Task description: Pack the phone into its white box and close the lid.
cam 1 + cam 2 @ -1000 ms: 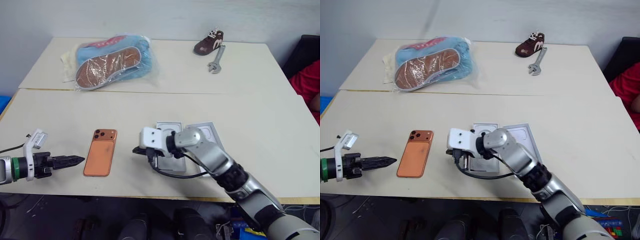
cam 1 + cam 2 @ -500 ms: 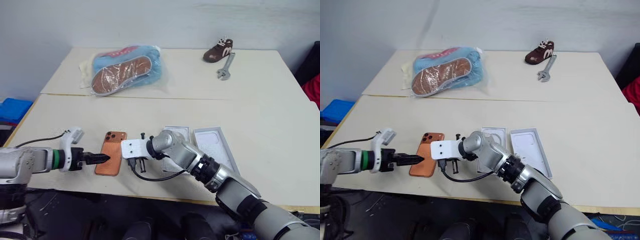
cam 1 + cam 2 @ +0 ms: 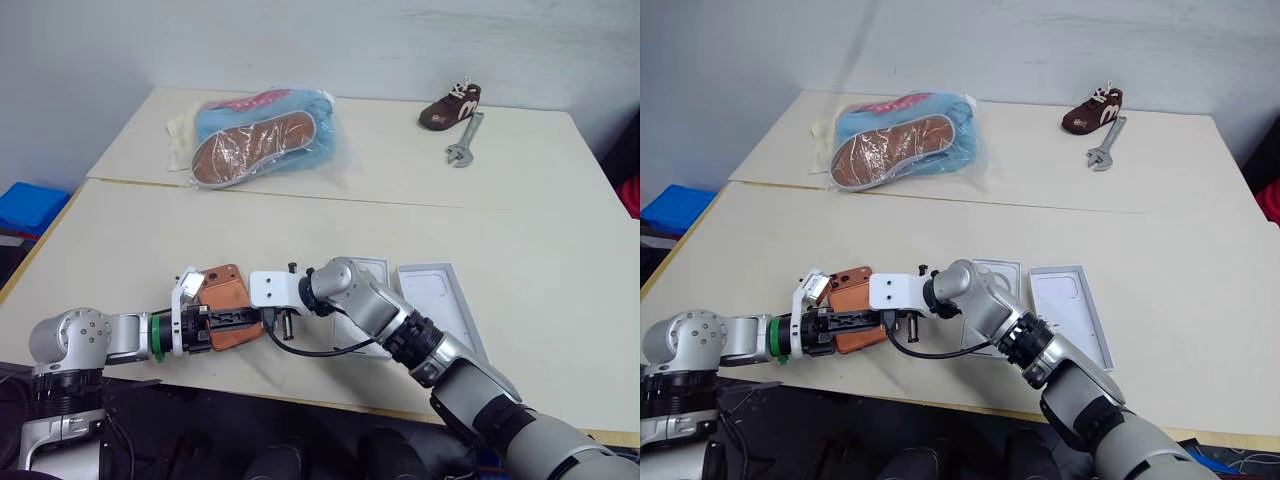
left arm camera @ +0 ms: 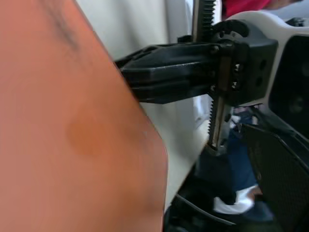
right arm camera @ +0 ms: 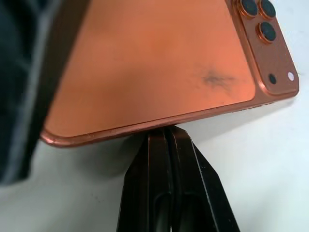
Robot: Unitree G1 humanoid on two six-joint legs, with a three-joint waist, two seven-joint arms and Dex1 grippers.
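The orange phone (image 3: 222, 288) is tilted up off the table, camera side up, near the table's front edge. My left gripper (image 3: 232, 320) reaches in from the left and stands open, with its black fingers across the phone's near half. In the left wrist view the phone (image 4: 63, 121) is pressed close beside one finger. My right gripper (image 5: 166, 133) is shut, with its tips against the phone's (image 5: 154, 63) long right edge above the table. Two shallow white trays lie right of the phone, one (image 3: 368, 270) partly behind my right arm, the other (image 3: 440, 300) beside it. I cannot tell which is the white box and which the lid.
At the back left lies a plastic bag (image 3: 265, 140) holding a shoe sole and blue slippers. A small brown shoe (image 3: 450, 108) and a wrench (image 3: 462, 140) lie at the back right. A seam (image 3: 400, 204) joins the two tables. The front edge (image 3: 300, 398) runs just below the phone.
The camera has shifted. My left gripper has travelled right from the bare table onto the phone. My right gripper has moved left until its shut tips meet the phone's edge.
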